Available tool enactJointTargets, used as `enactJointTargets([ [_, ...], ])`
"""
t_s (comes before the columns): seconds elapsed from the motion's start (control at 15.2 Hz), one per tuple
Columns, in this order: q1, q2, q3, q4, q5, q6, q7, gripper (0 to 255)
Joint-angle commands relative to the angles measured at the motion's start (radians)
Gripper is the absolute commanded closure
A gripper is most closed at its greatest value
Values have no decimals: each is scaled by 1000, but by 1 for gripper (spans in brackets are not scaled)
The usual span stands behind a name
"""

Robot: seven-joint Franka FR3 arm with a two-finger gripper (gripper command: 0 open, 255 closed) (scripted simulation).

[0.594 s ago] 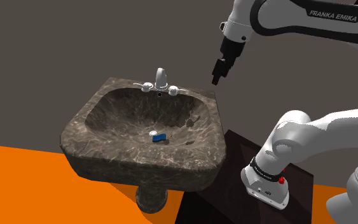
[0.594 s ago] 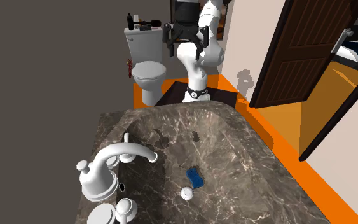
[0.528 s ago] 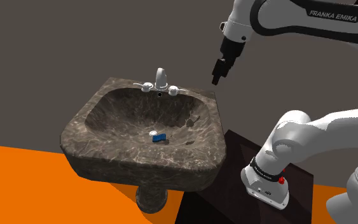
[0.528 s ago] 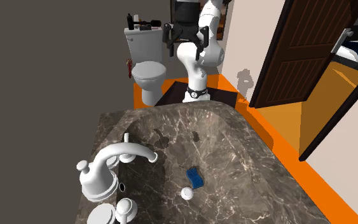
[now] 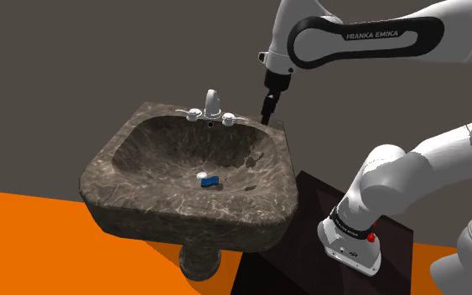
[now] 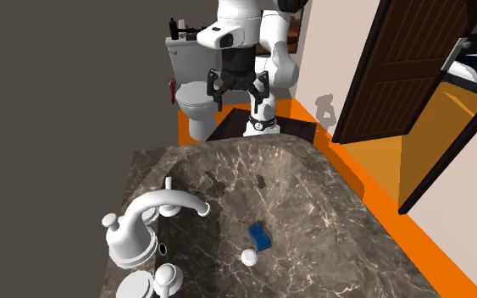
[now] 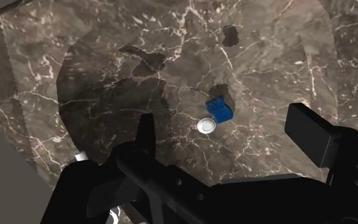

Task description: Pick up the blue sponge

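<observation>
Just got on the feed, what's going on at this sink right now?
The Franka arm is going after the blue sponge, which lies at the bottom of the dark marble sink, right beside the white drain plug. The gripper hovers above the sink, well clear of the sponge, with its fingers open and holding nothing. The pickup is not yet done.

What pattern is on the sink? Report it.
The sink is dark grey-brown, marbled with pale veins; clearest in the wrist view.
</observation>
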State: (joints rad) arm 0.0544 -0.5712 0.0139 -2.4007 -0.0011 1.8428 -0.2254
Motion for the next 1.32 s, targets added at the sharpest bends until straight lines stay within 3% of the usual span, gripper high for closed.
enactJointTargets([
  [0.0,19,72,-7,3,-4,50,-63,0],
  [0.59,85,412,-16,80,-20,228,-327,0],
  [1.25,134,780,31,225,-64,359,-568,0],
])
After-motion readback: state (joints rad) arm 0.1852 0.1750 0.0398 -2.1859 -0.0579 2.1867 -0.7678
